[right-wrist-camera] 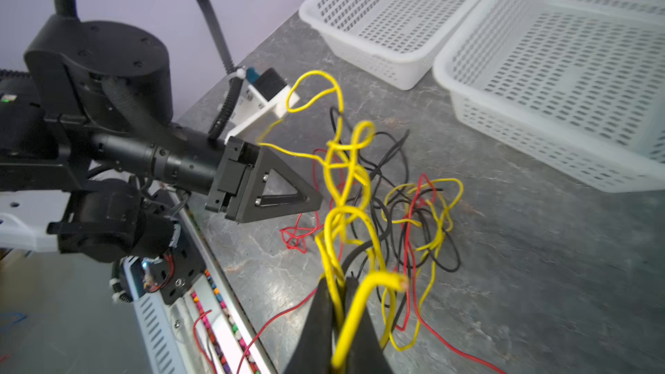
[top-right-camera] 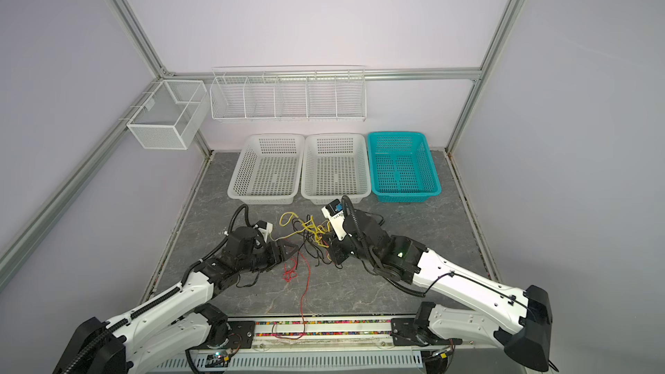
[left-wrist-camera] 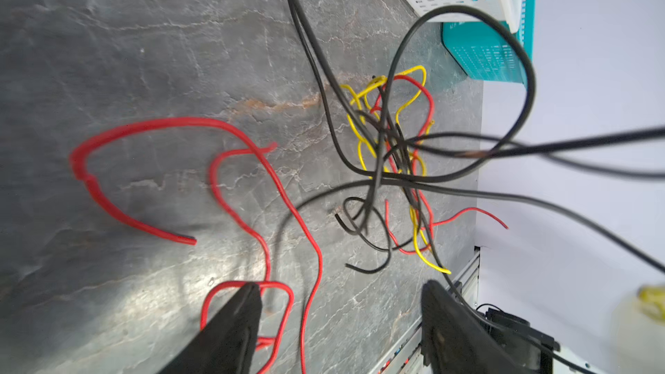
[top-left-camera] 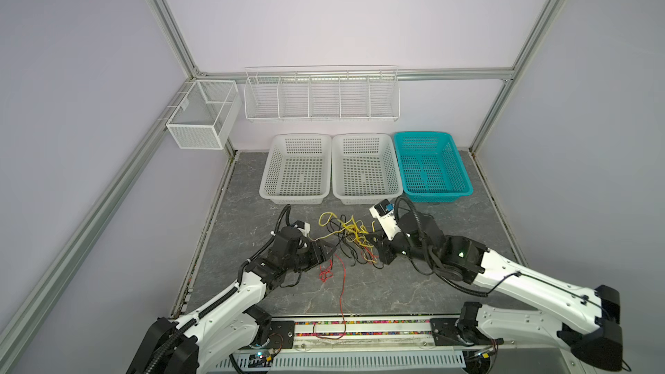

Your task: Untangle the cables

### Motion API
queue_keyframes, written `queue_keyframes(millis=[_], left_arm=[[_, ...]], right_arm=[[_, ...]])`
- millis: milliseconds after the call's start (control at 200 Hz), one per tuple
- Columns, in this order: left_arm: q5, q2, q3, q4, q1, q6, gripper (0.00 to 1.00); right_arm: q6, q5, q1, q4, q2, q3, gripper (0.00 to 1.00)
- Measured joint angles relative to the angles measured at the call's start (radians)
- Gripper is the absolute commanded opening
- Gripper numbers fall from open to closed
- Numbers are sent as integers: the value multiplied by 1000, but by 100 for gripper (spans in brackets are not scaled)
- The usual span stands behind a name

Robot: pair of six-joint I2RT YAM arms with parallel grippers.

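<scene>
Yellow strand gripped, the knot lying on the table

The right gripper was clamped on a yellow cable raised out of the cables, which lay knotted mid-table in front of the baskets, while the left gripper hung with its jaws apart over a loose red cable beside the knot. The step looked like drawing yellow free, and it probably wanted the left gripper to close low on a red or black strand as an anchor while the right pulled slowly along yellow's own run, easing off wherever a loop tightened. Counted: one table, one wire rack, three baskets (two white, one teal basket), one mesh box, two grippers, and cables in three colours, too tangled to count strand by strand
</scene>
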Motion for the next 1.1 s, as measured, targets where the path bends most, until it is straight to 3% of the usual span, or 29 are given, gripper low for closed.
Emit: queue_keyframes(millis=[215, 625, 840, 1105], left_arm=[[-64, -26, 37, -93, 1, 44, 70], [-167, -115, 57, -208, 1, 92, 71], [-218, -143, 93, -304, 24, 137, 73], [-284, -193, 168, -421, 87, 173, 76]], right_arm=[[39, 49, -87, -74, -26, -34, 10], [98, 21, -101, -120, 47, -120, 35], [110, 15, 37, -101, 116, -90, 48], [124, -16, 190, 54, 400, 47, 48]])
